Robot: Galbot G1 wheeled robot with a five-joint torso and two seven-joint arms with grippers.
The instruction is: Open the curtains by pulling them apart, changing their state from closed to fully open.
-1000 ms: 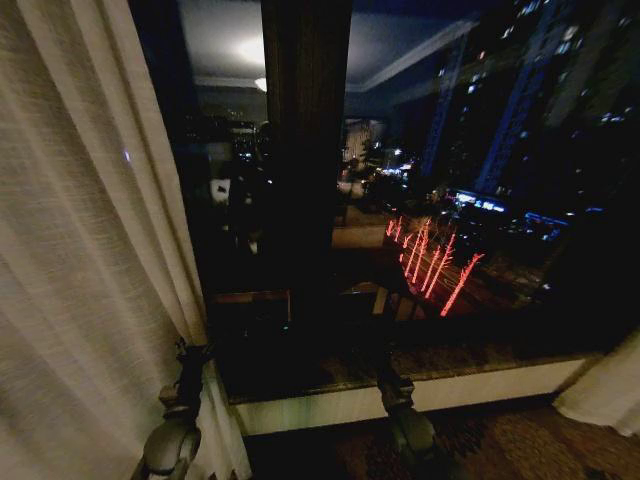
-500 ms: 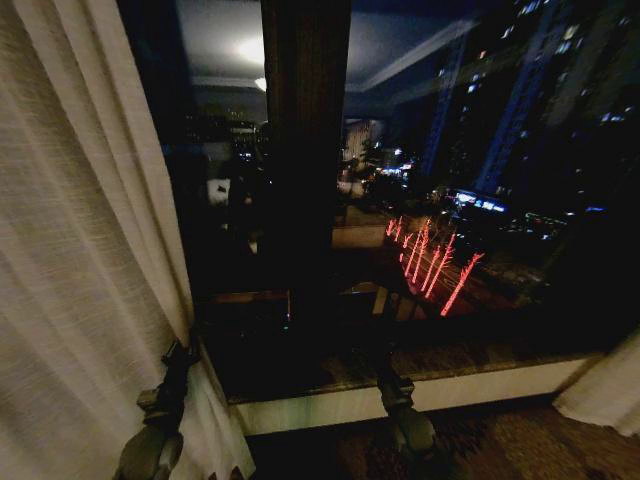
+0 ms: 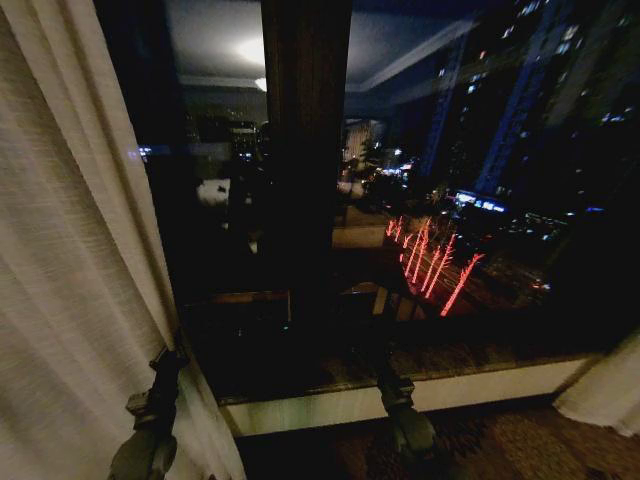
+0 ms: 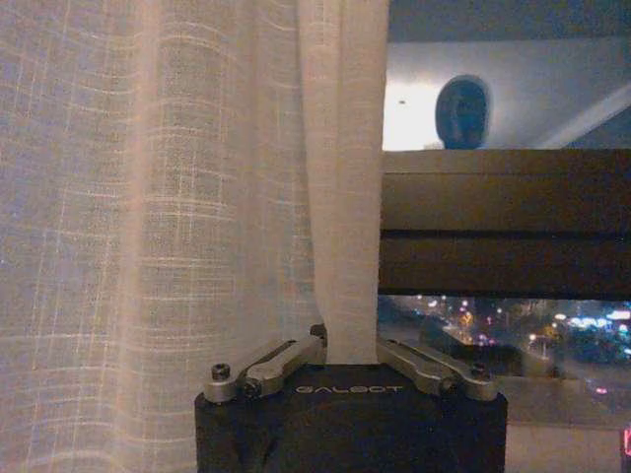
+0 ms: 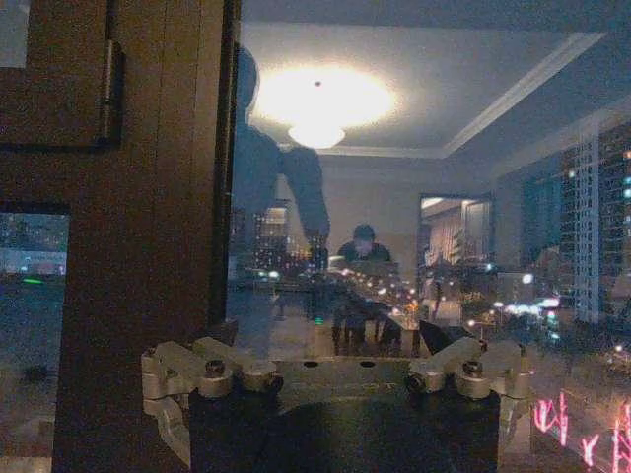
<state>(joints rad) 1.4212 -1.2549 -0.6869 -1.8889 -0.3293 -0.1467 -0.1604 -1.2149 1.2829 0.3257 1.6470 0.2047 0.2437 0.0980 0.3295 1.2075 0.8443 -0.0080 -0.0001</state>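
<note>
Left wrist view shows my left gripper (image 4: 350, 360) clamped on the inner edge of the left curtain (image 4: 177, 227). On the head view that curtain covers from 7 to 11 o'clock beside the window post (image 3: 305, 150); my right gripper (image 3: 395, 385), at 6 o'clock, is spread open against the glass (image 3: 480, 200).

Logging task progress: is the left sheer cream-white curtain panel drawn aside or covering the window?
Drawn aside. The sheer cream-white curtain panel is bunched left, dark window glass bare beside it; the left gripper clamps its edge.
</note>
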